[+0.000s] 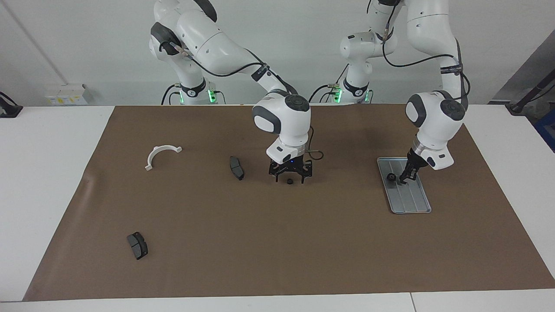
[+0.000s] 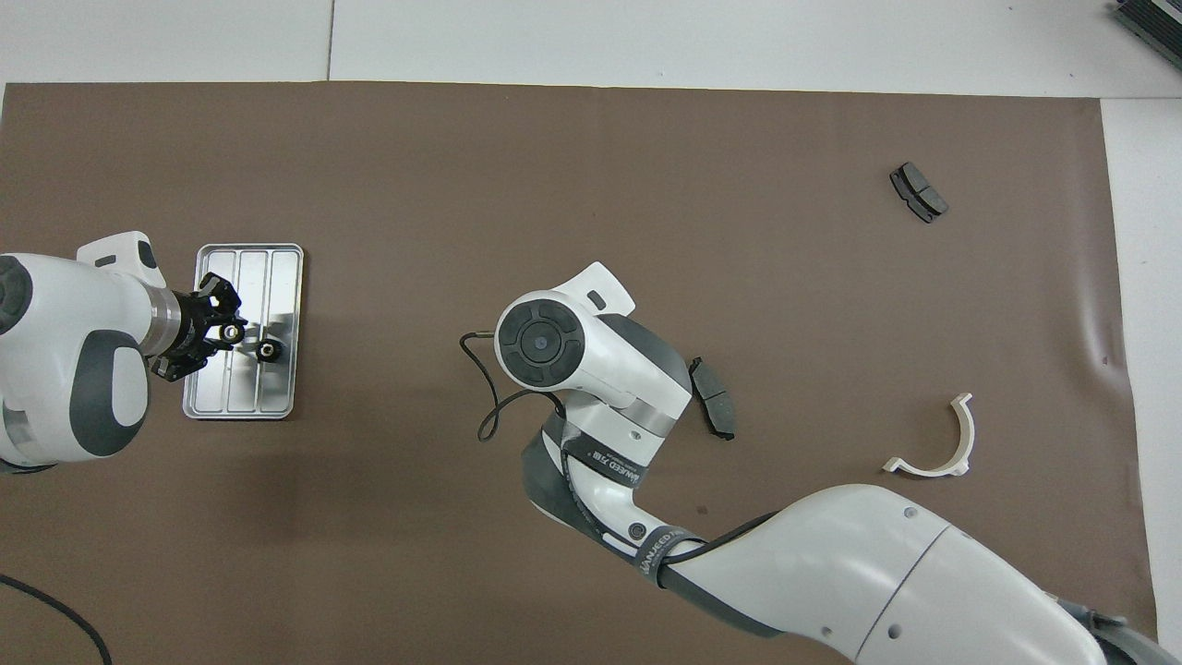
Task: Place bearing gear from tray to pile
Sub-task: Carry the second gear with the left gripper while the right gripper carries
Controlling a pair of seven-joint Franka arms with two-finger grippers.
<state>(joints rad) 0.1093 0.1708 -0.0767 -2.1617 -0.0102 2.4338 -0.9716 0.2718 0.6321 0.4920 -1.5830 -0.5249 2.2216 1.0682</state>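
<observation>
So the thing that matters right now: the right gripper (image 1: 289,177) is down low around the middle of the brown mat (image 1: 260,251), fingers spread wide, and one small black bearing gear (image 1: 288,181) sits on the mat pretty much dead between them, not gripped. It's a round little part, so there's no long axis to line up with. I'd guess it just needs to drop a touch and squeeze. In the overhead view the wrist covers the gear completely, so the facing view is the only one to go by. The pile stuff is all toward the right arm's end of the mat: the closest brake pad (image 1: 236,167), the white half-ring bracket (image 1: 161,154), and another brake pad (image 1: 137,245) near the mat's corner farthest from the robots, so the right arm is clearly the one to carry it. Meanwhile the left gripper (image 1: 405,177) hangs over the tray (image 1: 412,201) just beside a second gear (image 1: 391,177) by the tray's edge facing mid-mat. That one's pinching another gear.
</observation>
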